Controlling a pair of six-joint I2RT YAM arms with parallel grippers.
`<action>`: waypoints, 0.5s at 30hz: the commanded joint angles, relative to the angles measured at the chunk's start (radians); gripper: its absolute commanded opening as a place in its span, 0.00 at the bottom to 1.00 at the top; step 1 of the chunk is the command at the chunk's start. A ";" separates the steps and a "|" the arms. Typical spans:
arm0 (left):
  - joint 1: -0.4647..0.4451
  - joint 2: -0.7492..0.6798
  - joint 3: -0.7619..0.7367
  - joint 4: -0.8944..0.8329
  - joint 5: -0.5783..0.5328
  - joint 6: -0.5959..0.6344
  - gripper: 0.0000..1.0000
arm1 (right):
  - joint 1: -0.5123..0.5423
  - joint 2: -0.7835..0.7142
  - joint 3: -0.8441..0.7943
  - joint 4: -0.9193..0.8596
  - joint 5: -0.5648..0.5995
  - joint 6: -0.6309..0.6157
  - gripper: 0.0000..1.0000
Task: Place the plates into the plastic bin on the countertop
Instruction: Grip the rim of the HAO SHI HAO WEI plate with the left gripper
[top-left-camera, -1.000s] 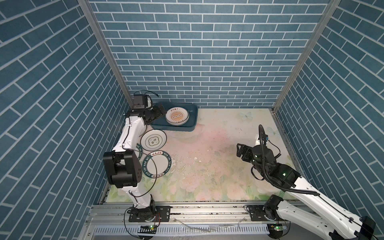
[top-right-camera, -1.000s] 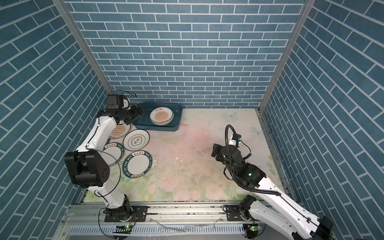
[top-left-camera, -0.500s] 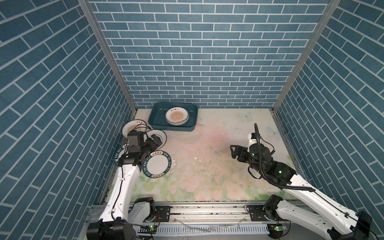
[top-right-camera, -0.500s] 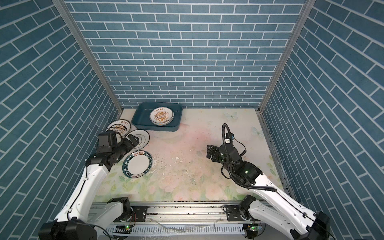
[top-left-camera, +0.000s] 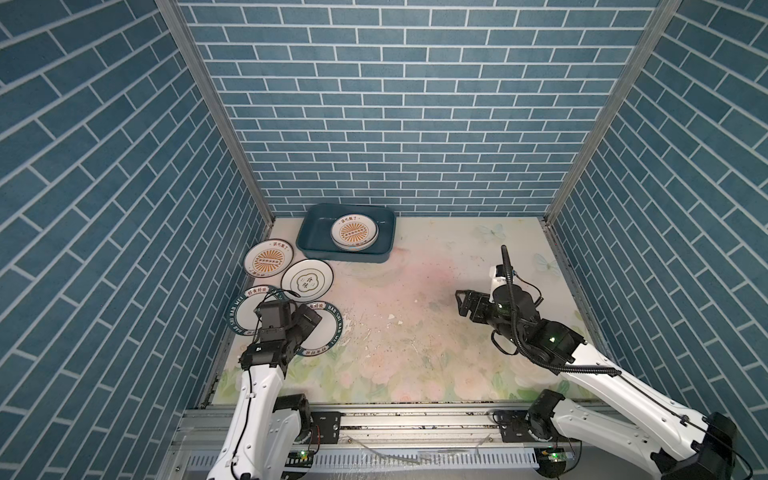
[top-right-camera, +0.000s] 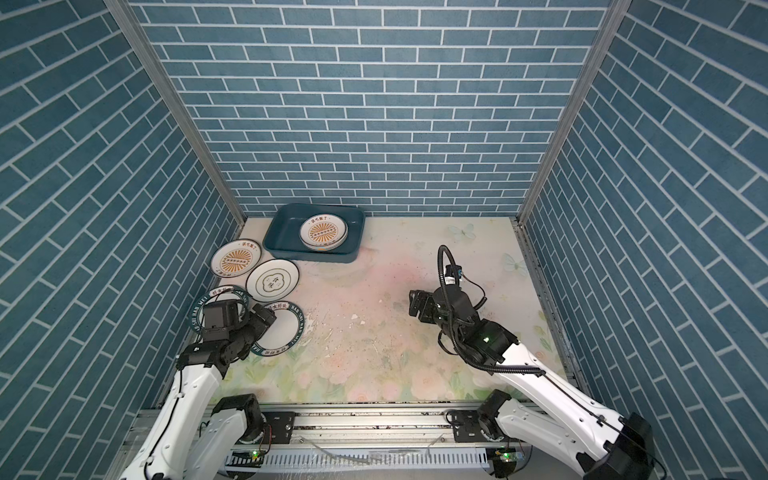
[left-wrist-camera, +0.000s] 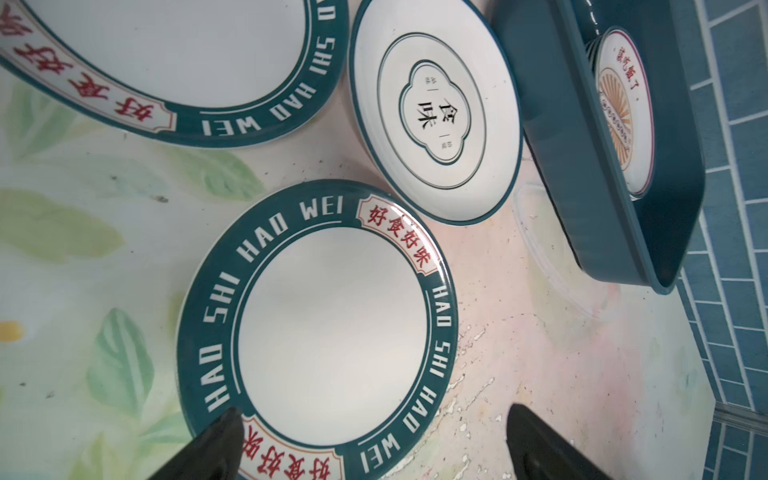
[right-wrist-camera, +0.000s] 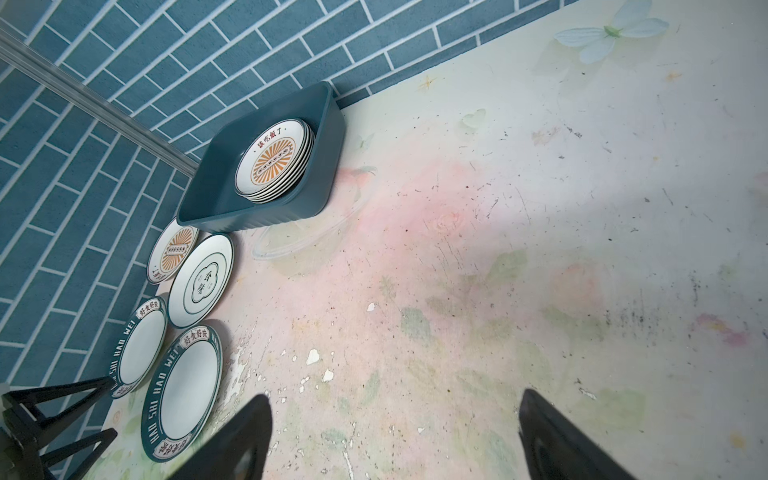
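I have the left gripper (left-wrist-camera: 374, 415) hanging over the nearest white plate with a dark-green lettered rim band (left-wrist-camera: 328, 332), at the lower left in both top views. Its jaws are wide apart and hold nothing. The plate lies flat on the pale floral-printed countertop (top-left-camera: 415, 332).

A second green-banded plate (top-left-camera: 245, 316) lies near it toward the left wall. Above them in the frame are a white plate with a thin-line emblem (top-left-camera: 307, 280) and a white plate with an orange sunburst centre (top-left-camera: 268, 259). The shallow teal-blue plastic bin (top-left-camera: 345, 254) stands against the back wall, left of centre, with a stack of sunburst plates (top-left-camera: 354, 232) in its right half.

The right gripper (right-wrist-camera: 395, 397) hangs over bare counter at the right, also spread open and empty.

My worry is the pick. The plate is glossy and flat on the surface, so a finger that lands on the rim rather than under it would probably skid. That could shove the plate into the emblem plate just beside it. A pinch on one edge may let it tilt and slip out on the way. What looks like a clear lid (right-wrist-camera: 299, 241) lies in front of the bin, and a low carry could snag it. A hard release onto the stack risks chipping.
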 joint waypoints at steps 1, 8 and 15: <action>0.063 0.001 -0.050 -0.008 0.047 -0.019 1.00 | 0.000 0.002 0.039 0.004 0.033 -0.001 0.92; 0.148 0.007 -0.155 0.067 0.155 -0.046 0.99 | -0.001 0.006 0.033 0.005 0.054 0.018 0.92; 0.148 0.015 -0.236 0.140 0.224 -0.098 0.97 | -0.001 0.005 0.034 -0.007 0.081 0.030 0.92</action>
